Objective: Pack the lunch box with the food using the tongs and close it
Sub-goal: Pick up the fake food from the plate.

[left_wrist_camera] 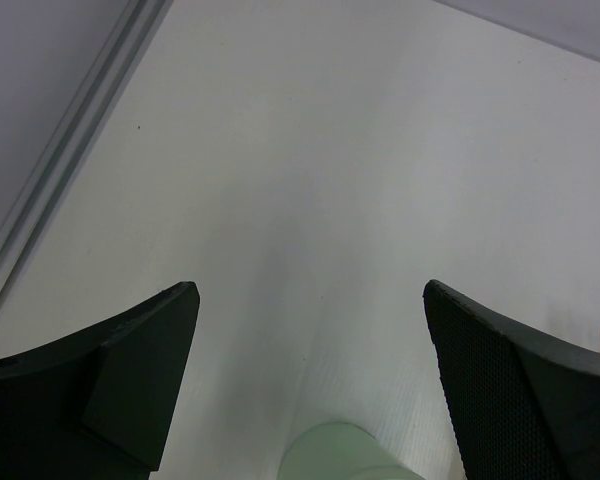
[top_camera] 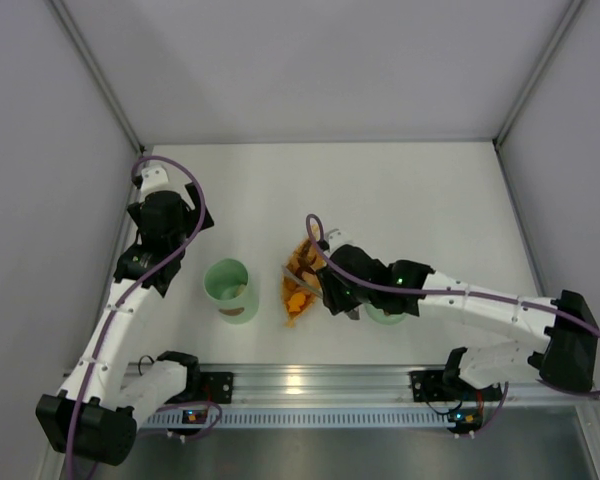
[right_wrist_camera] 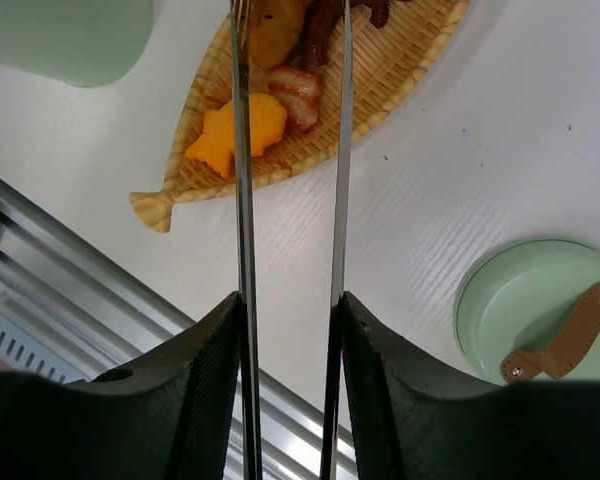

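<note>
My right gripper point(right_wrist_camera: 290, 385) is clamped on the tongs point(right_wrist_camera: 242, 180), two slim, mirror-bright steel strips pressed between its matte black fingers. Their tips hang over the food point(right_wrist_camera: 235, 135): glossy orange, brown and cream chunks on a woven, leaf-shaped dish point(right_wrist_camera: 400, 90). The smooth, pale green lunch box point(top_camera: 228, 288) stands just left of the dish. Its flat round lid point(right_wrist_camera: 510, 300) lies to the right. My left gripper point(left_wrist_camera: 310, 290) gapes near the box, holding nothing.
</note>
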Robot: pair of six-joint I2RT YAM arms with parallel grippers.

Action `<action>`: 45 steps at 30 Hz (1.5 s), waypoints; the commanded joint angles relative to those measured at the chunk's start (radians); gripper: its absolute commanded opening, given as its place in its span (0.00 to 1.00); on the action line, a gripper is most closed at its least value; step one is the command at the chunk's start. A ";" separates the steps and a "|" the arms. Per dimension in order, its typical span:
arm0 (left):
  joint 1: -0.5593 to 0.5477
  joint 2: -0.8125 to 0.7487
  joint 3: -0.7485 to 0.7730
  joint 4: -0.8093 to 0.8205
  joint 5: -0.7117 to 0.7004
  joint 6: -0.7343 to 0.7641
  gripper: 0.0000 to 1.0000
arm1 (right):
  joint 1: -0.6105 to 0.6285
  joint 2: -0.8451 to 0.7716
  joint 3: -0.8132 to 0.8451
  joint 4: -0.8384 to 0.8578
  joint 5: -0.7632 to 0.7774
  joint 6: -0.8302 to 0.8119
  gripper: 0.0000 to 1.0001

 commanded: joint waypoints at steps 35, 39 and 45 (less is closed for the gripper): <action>0.005 -0.001 0.035 0.014 0.009 -0.009 0.99 | -0.038 -0.062 0.058 0.036 0.005 -0.027 0.22; 0.005 -0.001 0.036 0.014 0.009 -0.009 0.99 | -0.037 -0.071 0.070 0.021 0.011 -0.030 0.22; 0.005 0.001 0.035 0.014 0.009 -0.009 0.99 | -0.037 -0.074 0.102 0.004 0.016 -0.036 0.22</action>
